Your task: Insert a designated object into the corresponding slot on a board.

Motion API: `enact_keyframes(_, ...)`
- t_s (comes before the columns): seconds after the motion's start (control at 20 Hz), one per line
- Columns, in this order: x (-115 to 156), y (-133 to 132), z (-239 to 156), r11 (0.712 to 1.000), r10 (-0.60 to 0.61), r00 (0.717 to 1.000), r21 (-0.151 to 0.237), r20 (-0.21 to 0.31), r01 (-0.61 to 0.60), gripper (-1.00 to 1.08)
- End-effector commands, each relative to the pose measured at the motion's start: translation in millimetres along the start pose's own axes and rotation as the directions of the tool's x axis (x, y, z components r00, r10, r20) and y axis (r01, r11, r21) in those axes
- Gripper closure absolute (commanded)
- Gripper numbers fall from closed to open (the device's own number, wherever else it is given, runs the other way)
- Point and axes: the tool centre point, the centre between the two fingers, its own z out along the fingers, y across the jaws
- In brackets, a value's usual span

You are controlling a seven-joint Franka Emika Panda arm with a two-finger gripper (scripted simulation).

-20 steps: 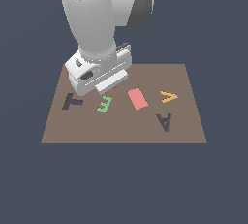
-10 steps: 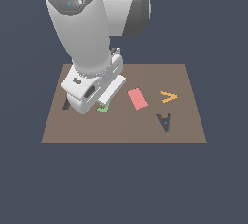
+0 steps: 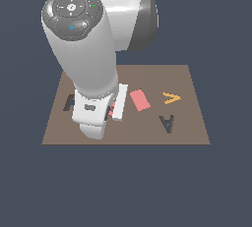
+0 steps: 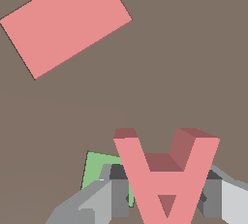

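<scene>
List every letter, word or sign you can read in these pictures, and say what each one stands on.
"A": salmon-red block between the gripper's fingers.
"A": dark recess in the brown board.
No printed words, brands or numbers. The orange piece and green piece can be read as letters, "V" and "E".

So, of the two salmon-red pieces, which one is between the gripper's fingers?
The A-shaped block, held between the fingers. The plain salmon-red rectangle lies flat on the board, apart from the gripper.
</scene>
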Motion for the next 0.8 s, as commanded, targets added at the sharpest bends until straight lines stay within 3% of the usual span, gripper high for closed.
enact_keyframes(0.0, 8.3, 11.4, -0.6, 0.994, -0.111, 0.994, 0.0, 0.0, 0.111, 1.08)
enact_keyframes(0.15, 19.8, 23.4, -1.1, 0.971, -0.24, 0.971, 0.0, 0.0, 0.24, 1.08)
enact_keyframes(0.35, 37.7, 37.0, -1.8, 0.914, -0.406, 0.914, -0.001, 0.0, 0.406, 1.08)
enact_keyframes(0.55, 58.1, 47.2, -2.4, 0.827, -0.562, 0.827, -0.001, 0.0, 0.562, 1.08)
enact_keyframes(0.75, 80.4, 53.7, -3.0, 0.713, -0.701, 0.713, -0.001, 0.0, 0.701, 1.08)
